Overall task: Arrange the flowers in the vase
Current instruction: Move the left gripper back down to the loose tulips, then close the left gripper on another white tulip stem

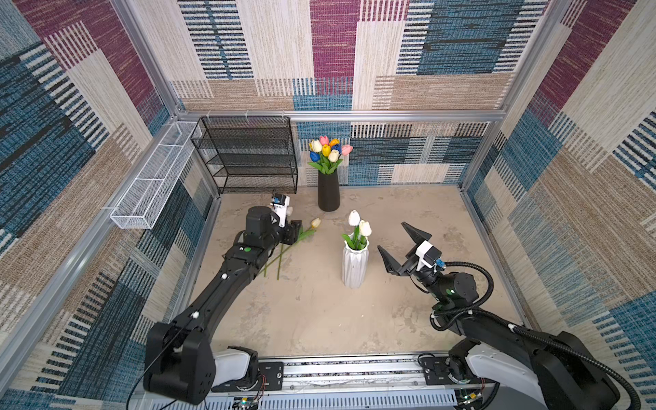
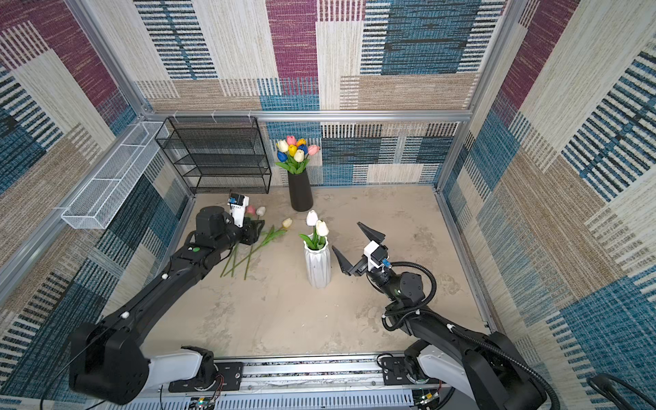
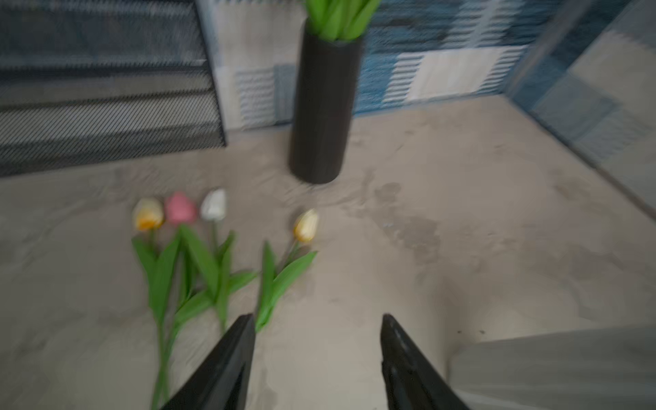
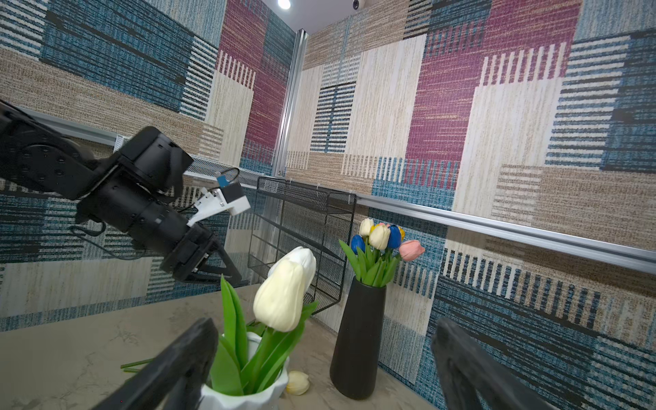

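Several loose flowers lie on the table at the left: a cream tulip [image 3: 148, 214], a pink one [image 3: 180, 209], a white one [image 3: 214, 205] and, apart from them, another cream one [image 3: 306, 225] [image 1: 315, 223]. My left gripper [image 3: 317, 316] [image 1: 294, 232] hovers over their stems, open and empty, one finger beside a leaf. The white ribbed vase [image 1: 355, 264] [image 2: 317, 266] stands mid-table and holds two white tulips [image 1: 358, 223] [image 4: 280, 298]. My right gripper [image 1: 392, 236] [image 4: 323, 321] stands wide open just right of it, holding nothing.
A black vase [image 1: 328, 193] [image 3: 319, 106] with a bunch of coloured tulips [image 1: 328, 149] stands at the back wall. A black mesh shelf [image 1: 248, 152] sits in the back left corner. A white wire basket [image 1: 152, 181] hangs on the left wall.
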